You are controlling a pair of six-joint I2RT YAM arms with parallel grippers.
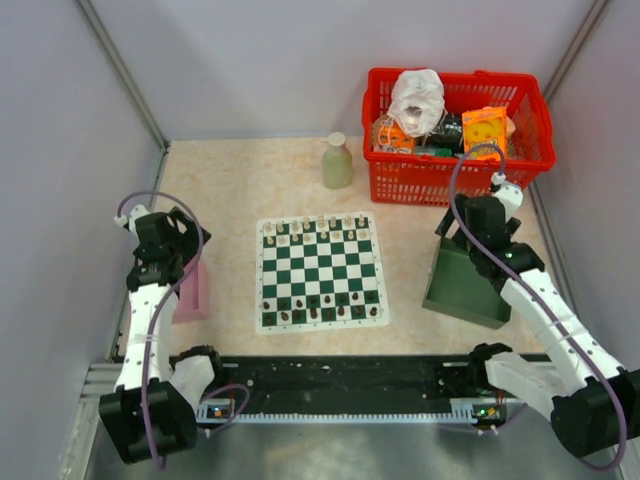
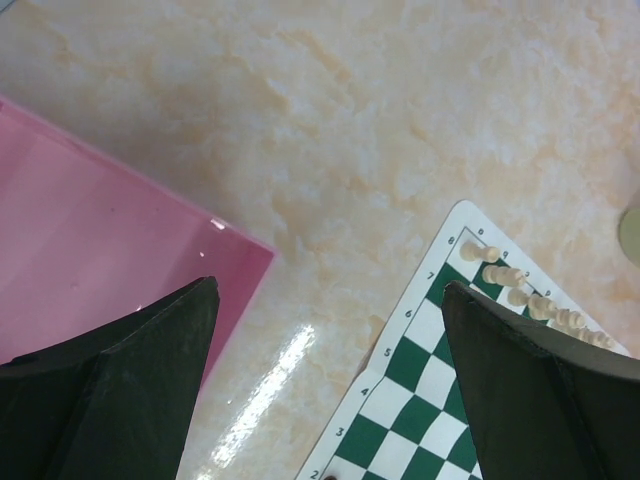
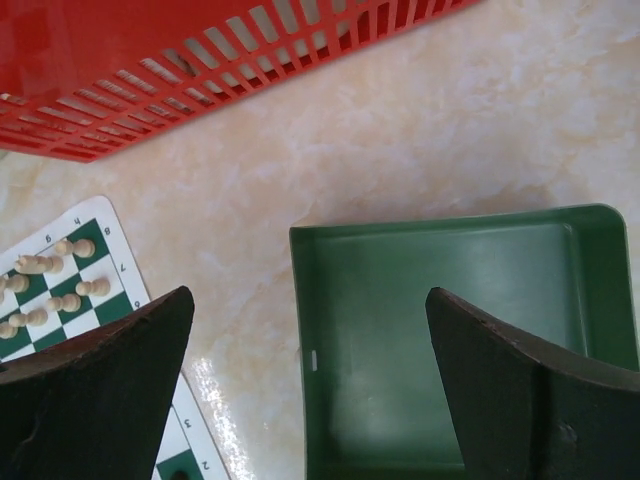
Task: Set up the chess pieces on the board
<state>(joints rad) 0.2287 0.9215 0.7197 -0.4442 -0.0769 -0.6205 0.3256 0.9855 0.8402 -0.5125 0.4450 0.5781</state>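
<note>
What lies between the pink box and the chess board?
Nothing: only bare table separates the pink box from the board, as the left wrist view shows.

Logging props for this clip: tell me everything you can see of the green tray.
The green tray is a dark, glossy, plastic-looking rectangle with rounded corners and a low raised rim. What shows of its inside is bare. It lies flat on the marbled table, right of the board, near the red basket. The open right hand hangs above it.
</note>
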